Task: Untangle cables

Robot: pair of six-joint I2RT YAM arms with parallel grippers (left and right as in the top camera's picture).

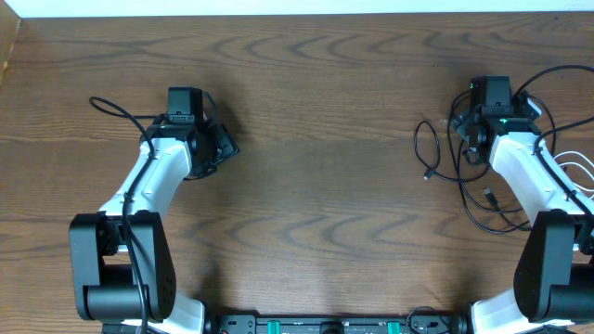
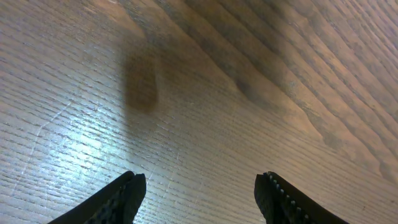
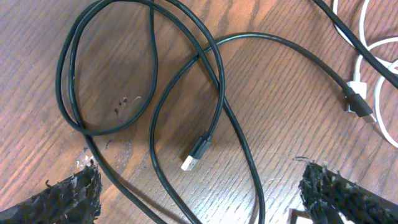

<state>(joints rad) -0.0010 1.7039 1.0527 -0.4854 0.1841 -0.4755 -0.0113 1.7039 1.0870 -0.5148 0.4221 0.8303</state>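
Several thin black cables (image 1: 469, 186) lie looped and crossed on the wooden table at the right, with a white cord (image 1: 575, 167) beside them. My right gripper (image 1: 471, 141) hovers over them, open. In the right wrist view its jaws (image 3: 205, 199) straddle three black cable strands (image 3: 217, 81). A black cable's USB plug (image 3: 196, 155) lies just ahead, between the jaws. Another black plug (image 3: 354, 99) and the white cord (image 3: 380, 93) lie at the right. My left gripper (image 1: 218, 144) is open and empty over bare wood (image 2: 200, 186), far from the cables.
A thicker black wire (image 1: 116, 107) runs by the left arm and belongs to the robot. The table's far edge (image 1: 297, 14) runs along the top. The arm bases stand at the near edge, left (image 1: 121, 269) and right (image 1: 552, 269).
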